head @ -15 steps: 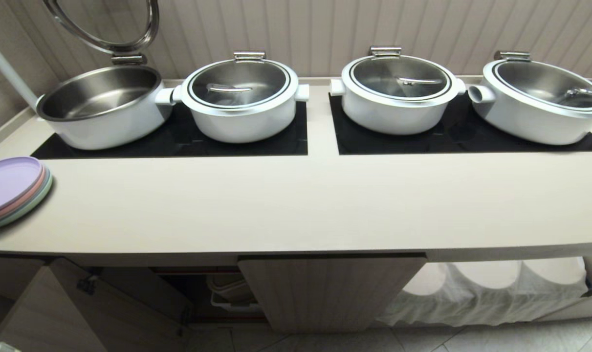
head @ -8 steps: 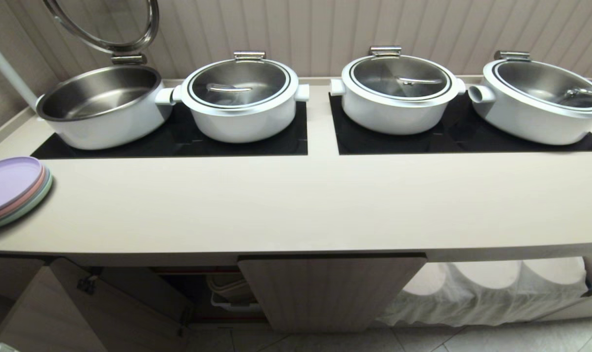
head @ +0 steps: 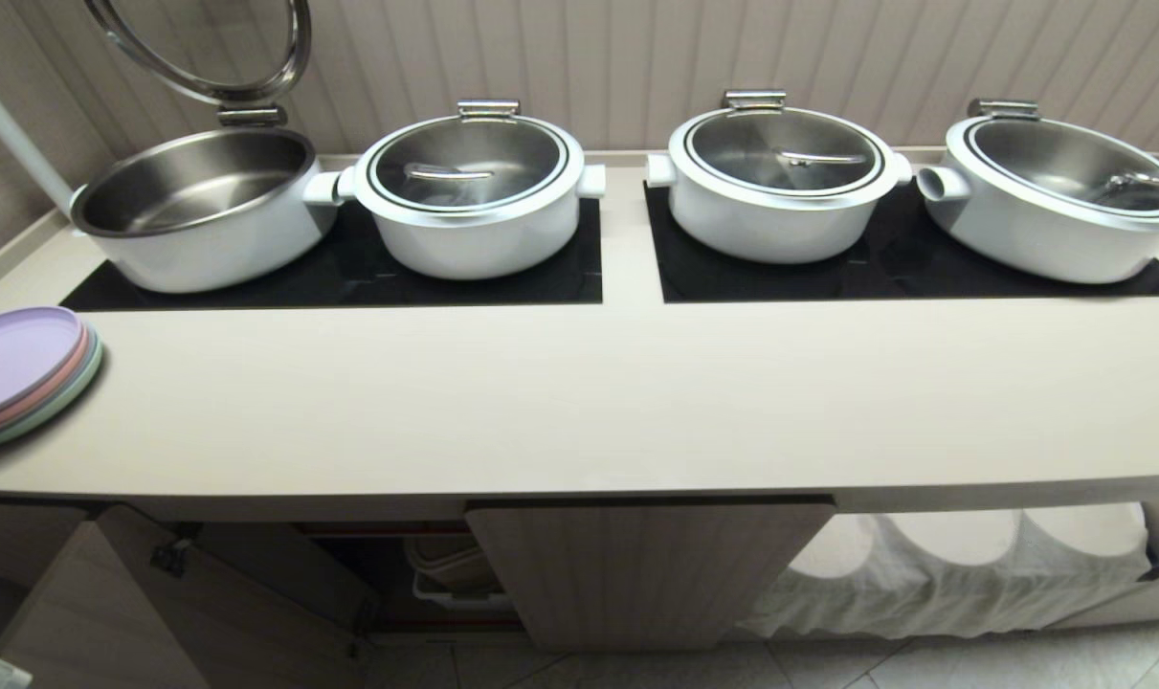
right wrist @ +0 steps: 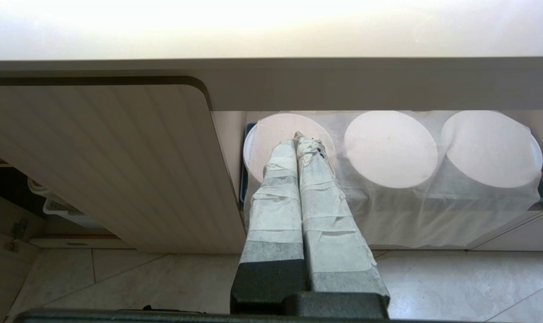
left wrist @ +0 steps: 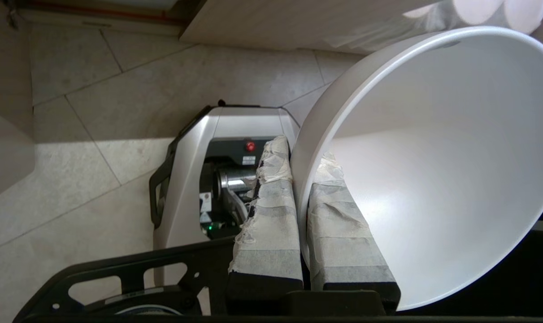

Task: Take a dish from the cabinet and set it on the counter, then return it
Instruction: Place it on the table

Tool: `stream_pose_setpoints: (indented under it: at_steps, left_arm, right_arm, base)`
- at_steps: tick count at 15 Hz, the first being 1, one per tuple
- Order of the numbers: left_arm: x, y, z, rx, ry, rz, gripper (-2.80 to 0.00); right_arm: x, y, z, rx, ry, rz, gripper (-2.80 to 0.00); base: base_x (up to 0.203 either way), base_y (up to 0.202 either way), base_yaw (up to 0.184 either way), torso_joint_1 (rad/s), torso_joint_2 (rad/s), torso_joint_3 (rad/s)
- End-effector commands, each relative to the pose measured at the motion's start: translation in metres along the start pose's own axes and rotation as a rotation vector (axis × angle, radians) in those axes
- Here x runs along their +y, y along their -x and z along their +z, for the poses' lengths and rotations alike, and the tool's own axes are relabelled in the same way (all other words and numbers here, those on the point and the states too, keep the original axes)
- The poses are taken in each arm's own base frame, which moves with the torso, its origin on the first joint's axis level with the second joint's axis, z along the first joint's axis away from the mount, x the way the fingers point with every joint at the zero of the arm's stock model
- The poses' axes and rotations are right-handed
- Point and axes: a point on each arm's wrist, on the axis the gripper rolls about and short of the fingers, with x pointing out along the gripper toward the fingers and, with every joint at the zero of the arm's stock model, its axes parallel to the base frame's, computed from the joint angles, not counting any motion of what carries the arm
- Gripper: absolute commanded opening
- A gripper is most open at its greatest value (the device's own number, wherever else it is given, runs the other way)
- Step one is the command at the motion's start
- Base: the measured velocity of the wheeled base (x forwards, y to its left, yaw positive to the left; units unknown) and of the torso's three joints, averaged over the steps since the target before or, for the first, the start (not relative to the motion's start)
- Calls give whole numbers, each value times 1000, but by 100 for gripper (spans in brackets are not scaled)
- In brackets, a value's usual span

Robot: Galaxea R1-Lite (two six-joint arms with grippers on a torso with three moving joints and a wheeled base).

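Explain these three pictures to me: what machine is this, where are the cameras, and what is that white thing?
It is a two-armed robot on wheels. One picture comes from its head, looking down on a counter with four white pots on black hobs and a stack of plates; only a bit of one arm shows there. The other two come from cameras on its wrists, below counter height. The left gripper, with taped fingers, pinches the rim of a white bowl above the floor. The right gripper is shut and holds nothing, pointing at cloth-covered stacks beside a cabinet door.

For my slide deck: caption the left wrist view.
Left gripper pinches the white dish by its rim, above the tiled floor.
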Motion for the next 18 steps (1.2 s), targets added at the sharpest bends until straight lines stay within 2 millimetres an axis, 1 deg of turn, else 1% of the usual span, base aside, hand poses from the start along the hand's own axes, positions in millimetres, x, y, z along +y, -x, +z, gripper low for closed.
stream_pose_setpoints:
  at_steps: [1, 12, 15, 18]
  left_arm:
    - [-2, 2, 3, -12, -1, -9, -280]
    - [0, 0, 1, -18, 0, 30, -280]
    - [-1, -2, 4, 2, 2, 44, -280]
    - [0, -5, 5, 20, -46, 67, -280]
  right_arm:
    - [0, 0, 0, 0, 0, 0, -280]
    - [0, 0, 0, 0, 0, 1, -280]
    - [0, 0, 0, 0, 0, -1, -280]
    - [0, 0, 0, 0, 0, 1, -280]
  base:
    - [0, 0, 0, 0, 0, 0]
    - [0, 0, 0, 0, 0, 0]
    - [0, 0, 0, 0, 0, 0]
    - [0, 0, 0, 0, 0, 0]
